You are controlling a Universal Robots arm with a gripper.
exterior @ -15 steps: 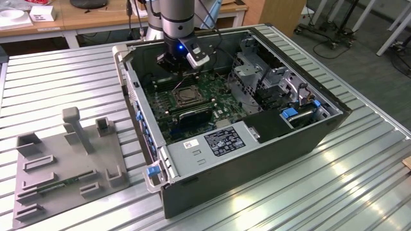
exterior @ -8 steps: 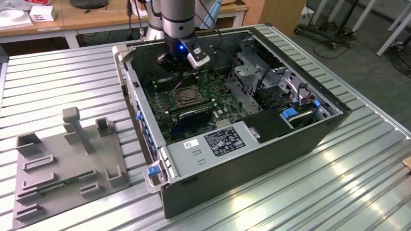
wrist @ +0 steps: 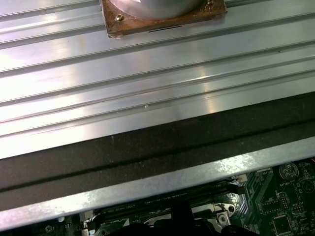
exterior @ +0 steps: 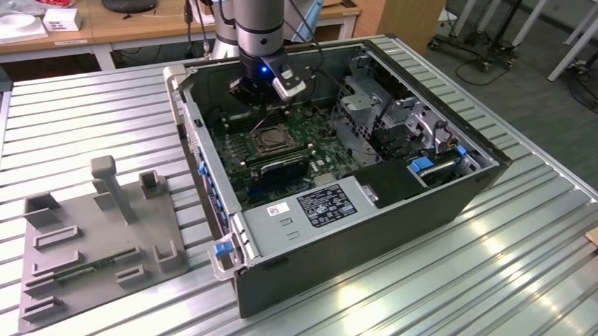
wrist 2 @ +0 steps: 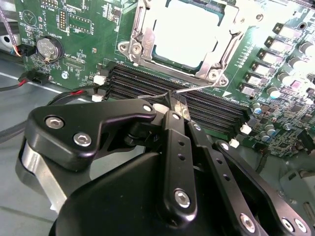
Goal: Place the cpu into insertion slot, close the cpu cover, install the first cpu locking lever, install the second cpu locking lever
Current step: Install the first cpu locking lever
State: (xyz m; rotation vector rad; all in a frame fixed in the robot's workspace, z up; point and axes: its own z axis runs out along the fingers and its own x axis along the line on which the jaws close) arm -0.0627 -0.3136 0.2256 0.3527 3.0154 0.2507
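Lever step, by my read — cpu (wrist 2: 184, 34) already sits in the insertion slot (wrist 2: 147, 46), cpu cover (wrist 2: 216, 59) closed over it. Claw (wrist 2: 177, 104) clenched on a thin wire locking lever (wrist 2: 197, 88) just beside the socket, over the memory slots (wrist 2: 147, 81). Board print too small to read.

My work surface is a ribbed aluminium table (exterior: 523, 266); on it rest an open black computer case (exterior: 374, 231) and a grey fixture plate (exterior: 94, 259).

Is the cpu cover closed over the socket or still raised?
Closed: the cpu cover lies flat around the cpu, its silver frame level with the board.
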